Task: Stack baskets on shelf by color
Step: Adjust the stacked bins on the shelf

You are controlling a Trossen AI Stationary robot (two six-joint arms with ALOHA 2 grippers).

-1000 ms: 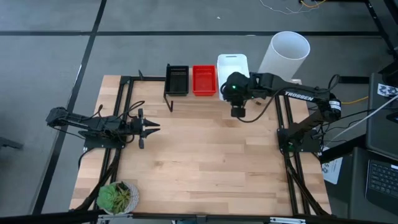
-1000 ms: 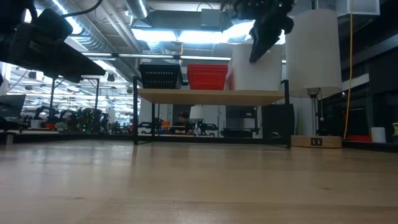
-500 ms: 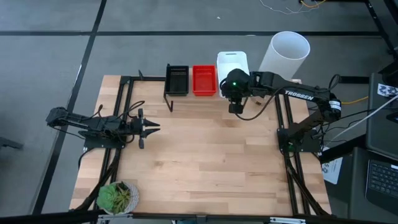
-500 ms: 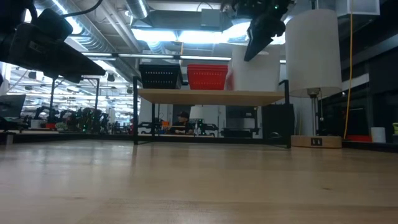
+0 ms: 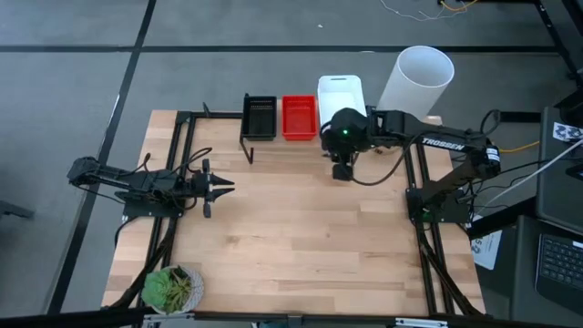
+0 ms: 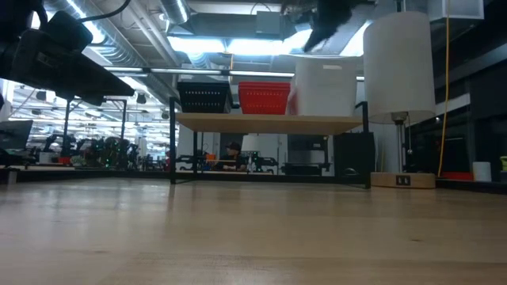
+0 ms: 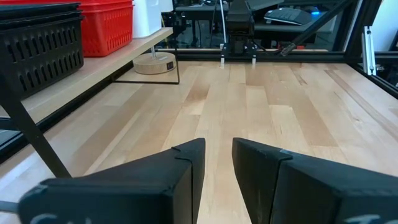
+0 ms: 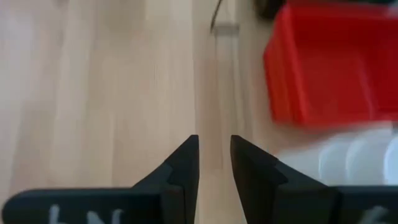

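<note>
Three stacks of baskets stand side by side with their bottoms on the shelf [image 6: 269,123] at the table's far edge: black baskets [image 5: 260,117], red baskets [image 5: 299,117] and white baskets [image 5: 341,96]. My right gripper [image 5: 339,172] hangs above the shelf's near edge in front of the white stack, pointing down, part open and empty. Its wrist view shows the red baskets [image 8: 329,62] and the white baskets [image 8: 360,155] beside its fingertips [image 8: 214,140]. My left gripper [image 5: 226,187] waits open over the table's left part, pointing right.
A tall white cylinder [image 5: 417,80] stands on a round wooden base right of the shelf, close to my right arm. A potted plant [image 5: 171,288] sits at the near left corner. Bare wooden tabletop [image 5: 301,228] spreads between the arms.
My right gripper has risen from in front of the white stack until only its tips show at the low view's top, and has drifted a little toward the table's left. The baskets have stayed where they were.
</note>
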